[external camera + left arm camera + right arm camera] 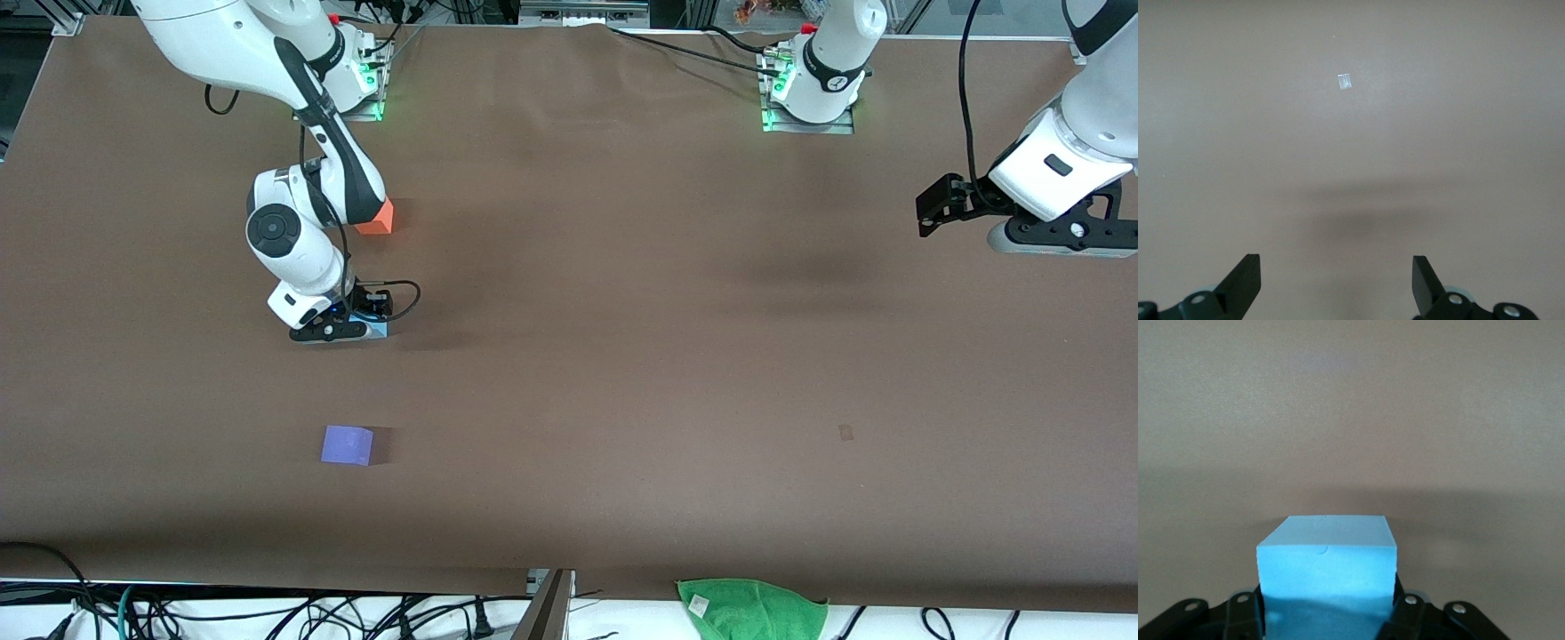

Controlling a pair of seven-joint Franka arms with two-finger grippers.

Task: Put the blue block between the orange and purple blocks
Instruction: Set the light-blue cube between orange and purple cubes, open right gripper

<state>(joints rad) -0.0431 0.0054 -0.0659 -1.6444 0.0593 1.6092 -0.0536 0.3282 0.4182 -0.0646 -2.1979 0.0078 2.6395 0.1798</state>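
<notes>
My right gripper [342, 331] is shut on the light blue block [379, 329], low at the table surface. In the right wrist view the blue block [1327, 560] sits between the black fingers [1406, 613] of the right gripper [1328, 608]. The orange block [379, 219] lies on the table farther from the front camera, partly hidden by the right arm. The purple block [347, 444] lies nearer to the front camera. The blue block is roughly on the line between them. My left gripper [1062, 236] waits open and empty above the table at the left arm's end [1336, 280].
The brown table [622, 356] carries a small pale tape patch [845, 432], which also shows in the left wrist view [1344, 81]. A green cloth [751, 606] hangs at the table's front edge. Cables run along that edge.
</notes>
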